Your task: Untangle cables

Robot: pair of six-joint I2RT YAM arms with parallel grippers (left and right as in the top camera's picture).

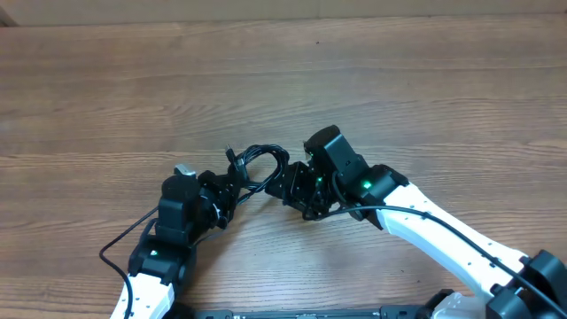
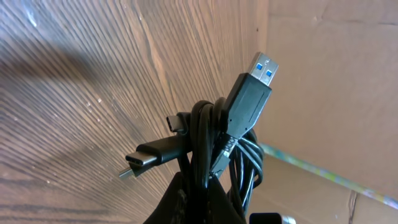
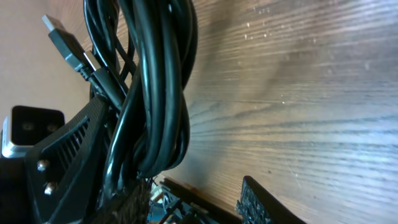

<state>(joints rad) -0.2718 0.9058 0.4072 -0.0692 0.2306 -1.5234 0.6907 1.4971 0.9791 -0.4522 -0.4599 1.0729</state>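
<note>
Since the left gripper [image 1: 220, 190] sits nearest the robot's side of the table and is closed tight on the cables [image 1: 257, 161], it serves as the anchor here. In its wrist view the black strands rise out of its dark fingers as one knotted bunch. Just past the grip the plugs stick out: a USB-A plug [image 2: 250, 96] points up and away, and a USB-C plug [image 2: 149, 155] points sideways.

A little farther on, the bunch arches over toward the right gripper [image 1: 292, 184]. Its long axis therefore runs from one gripper to the other, roughly side to side across the table [image 1: 354, 71].

From the right wrist, the looped strands run lengthwise away from the jaws, which stand partly apart. The loop's lower end lies against one finger [image 3: 134, 208]. The other finger [image 3: 261, 199] is clear of it, with bare wood showing between. I cannot tell whether any strand is pinched.

The cables thus lie to the right gripper's left and just beyond it, very close. My judgement is that the next pull should go rightward along that axis, away from the left grip. Beyond both arms the wood runs on to the far edge.
</note>
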